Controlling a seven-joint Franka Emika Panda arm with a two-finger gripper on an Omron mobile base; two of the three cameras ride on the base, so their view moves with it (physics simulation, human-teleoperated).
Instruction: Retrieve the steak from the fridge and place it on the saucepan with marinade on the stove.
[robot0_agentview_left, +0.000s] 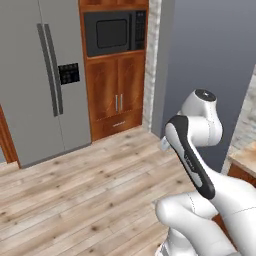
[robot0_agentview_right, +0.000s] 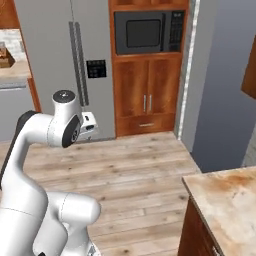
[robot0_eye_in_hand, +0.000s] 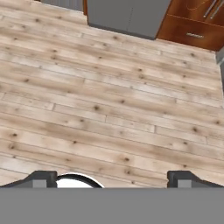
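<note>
Left base view — fridge (robot0_agentview_left: 40, 80) grey, doors closed (apparently), dark handles.

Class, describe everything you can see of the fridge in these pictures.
The fridge is tall, grey and smooth like metal, with two doors, both shut. Two long dark vertical handles run beside the centre seam, and a small black panel sits on the right door. It stands upright on the wooden floor, flush against the wooden cabinet.

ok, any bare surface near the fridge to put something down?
The counter corner at lower right is bare, bordered by wood floor. That floor is open up to the shut fridge and the cabinet under the microwave. Nothing looks crowded.
</note>
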